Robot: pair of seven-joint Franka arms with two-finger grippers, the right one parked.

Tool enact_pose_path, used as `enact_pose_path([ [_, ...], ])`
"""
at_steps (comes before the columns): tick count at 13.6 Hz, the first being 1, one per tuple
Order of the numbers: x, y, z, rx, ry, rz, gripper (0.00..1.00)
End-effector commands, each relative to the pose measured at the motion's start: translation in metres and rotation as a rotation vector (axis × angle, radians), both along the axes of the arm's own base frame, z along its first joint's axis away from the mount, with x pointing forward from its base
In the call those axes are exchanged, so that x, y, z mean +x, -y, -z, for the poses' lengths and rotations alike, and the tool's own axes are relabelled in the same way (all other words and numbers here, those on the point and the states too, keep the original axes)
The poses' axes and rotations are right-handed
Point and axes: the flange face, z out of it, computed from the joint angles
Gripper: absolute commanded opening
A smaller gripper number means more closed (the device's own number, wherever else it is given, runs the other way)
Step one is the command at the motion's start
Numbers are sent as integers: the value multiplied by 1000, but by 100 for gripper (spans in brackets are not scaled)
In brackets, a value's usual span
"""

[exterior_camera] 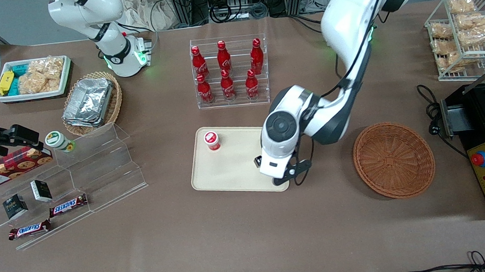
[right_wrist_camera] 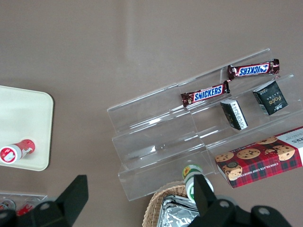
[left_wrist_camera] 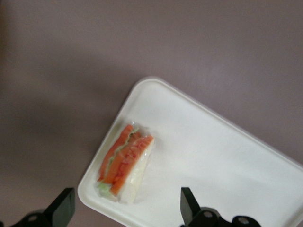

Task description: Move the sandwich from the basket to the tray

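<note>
Tool [left_wrist_camera: 124,208] downward, fingers [left_wrist_camera: 63,206] apart

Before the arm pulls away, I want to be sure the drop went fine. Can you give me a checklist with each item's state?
1. Sandwich lies on the tray: ok.
2. Sandwich inside the rim, near a corner: ok.
3. End effector open, fingers off the sandwich: ok.
4. Basket holds nothing: ok.
5. Red-capped cup on the tray is apart from the arm: ok.
6. Wrap undamaged: cannot tell.
</note>
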Motion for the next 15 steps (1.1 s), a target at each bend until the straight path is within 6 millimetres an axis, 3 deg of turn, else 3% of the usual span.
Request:
enact_pose_path([
  [1,-2,-60,-104,4,36,-84,100],
  [3,-3,-105,-156,10,43,-126,100],
  [6,-1,-174,-211,-3,78,-179,100],
  [10,-2,-257,-247,-5,70,-97,100],
  [15,-4,-344,-257,-15,39,55,100],
])
